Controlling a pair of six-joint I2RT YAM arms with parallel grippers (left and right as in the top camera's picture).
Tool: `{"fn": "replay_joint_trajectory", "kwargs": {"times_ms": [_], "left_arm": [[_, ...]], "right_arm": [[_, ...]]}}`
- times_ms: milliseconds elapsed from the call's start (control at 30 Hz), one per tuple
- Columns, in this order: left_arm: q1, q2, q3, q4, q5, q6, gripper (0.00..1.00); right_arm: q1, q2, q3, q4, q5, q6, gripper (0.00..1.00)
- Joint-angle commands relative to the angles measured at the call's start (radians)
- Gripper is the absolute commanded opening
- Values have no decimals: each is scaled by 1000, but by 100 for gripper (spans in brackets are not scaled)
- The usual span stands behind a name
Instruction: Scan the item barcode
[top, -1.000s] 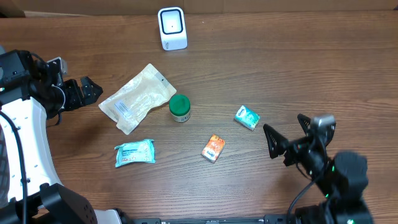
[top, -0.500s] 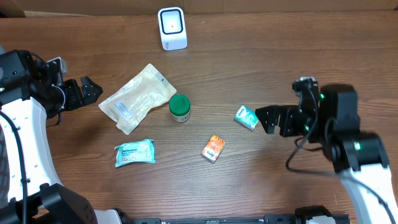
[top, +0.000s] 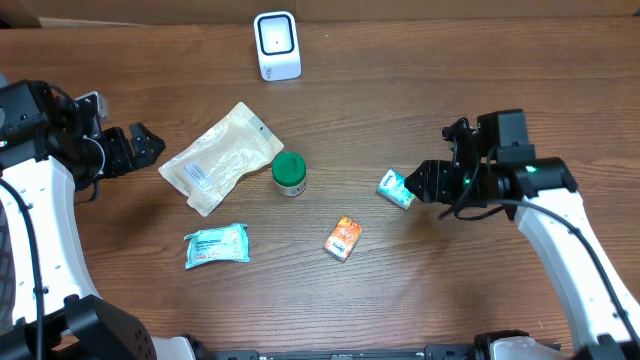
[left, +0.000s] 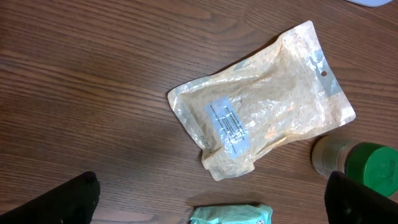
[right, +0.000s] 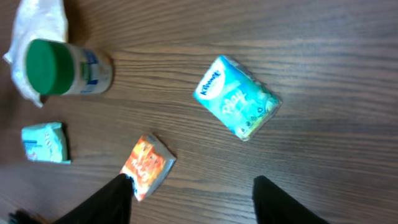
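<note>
The left arm (top: 40, 215) is bent along the left edge of the overhead view, its white link leading up to a black wrist. The left pincer (top: 152, 146) is pointed to the right, and its fingers (left: 68, 198) are spread wide in the wrist view. The right arm (top: 565, 235) is stretched in from the lower right corner, the wrist turned leftward. The right pincer (top: 418, 184) is angled downward, its fingers (right: 112, 199) parted, seemingly less widely than the left pair.

Tabletop (top: 470, 90) lies open around tissue pack (top: 397, 188); orange packet (top: 342, 238) nearest.
</note>
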Motion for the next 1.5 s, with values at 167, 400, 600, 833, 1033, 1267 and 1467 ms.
{"fn": "replay_joint_trajectory", "kwargs": {"times_ms": [167, 400, 600, 833, 1033, 1267, 1467], "left_arm": [[-3, -12, -3, 2, 11, -10, 100], [-3, -12, -2, 2, 11, -10, 100], [-3, -12, -3, 2, 11, -10, 100], [-3, -12, -3, 2, 11, -10, 100], [-3, -12, -3, 2, 11, -10, 100], [-3, -12, -3, 2, 11, -10, 100], [-3, -12, -3, 2, 11, -10, 100]], "right_arm": [[-2, 100, 21, 105, 193, 160, 34], [-2, 153, 20, 216, 352, 248, 15], [0, 243, 13, 275, 335, 248, 14], [0, 307, 13, 271, 269, 246, 10], [0, 304, 15, 264, 87, 182, 9], [0, 305, 23, 304, 56, 295, 4], [25, 311, 22, 375, 190, 449, 4]]}}
